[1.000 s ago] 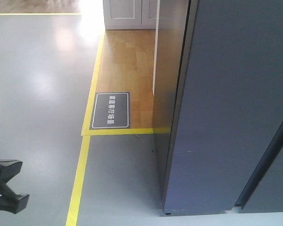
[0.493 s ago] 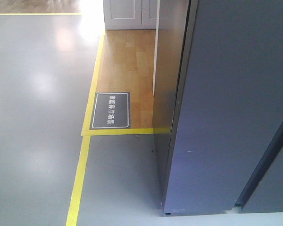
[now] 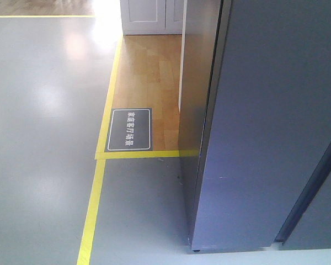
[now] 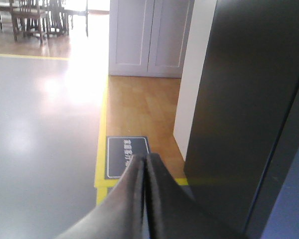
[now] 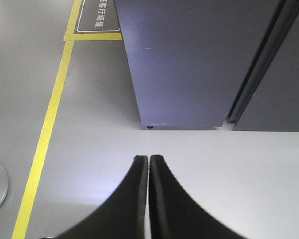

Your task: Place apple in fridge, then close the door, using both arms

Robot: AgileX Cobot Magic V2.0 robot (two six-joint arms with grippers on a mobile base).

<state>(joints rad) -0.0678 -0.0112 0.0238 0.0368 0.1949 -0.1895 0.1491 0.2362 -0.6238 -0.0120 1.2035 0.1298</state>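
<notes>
**Both arms pulled back beside a shut fridge**

We see the fridge (image 3: 265, 127) filling the right side of the front view, its dark grey outer face flat toward us. The door (image 5: 179, 55) looks shut: no white liner or glass shelf shows in any view. To the left lies grey floor (image 3: 38, 138) crossed by a yellow tape line (image 3: 94, 204), with a dark floor sign (image 3: 131, 129) on a patch of wood flooring behind it.

The left gripper (image 4: 145, 164) shows in its wrist view with jaws pressed together and nothing between them, pointing toward the sign and the fridge's side. The right gripper (image 5: 148, 162) also has its jaws closed and empty, hanging over floor in front of the fridge's lower edge.

The apple appears in no view; we cannot tell where it is. We judge it is either already inside with the task near its end, or not yet fetched. The next move calls for confirming the door sits flush.
</notes>
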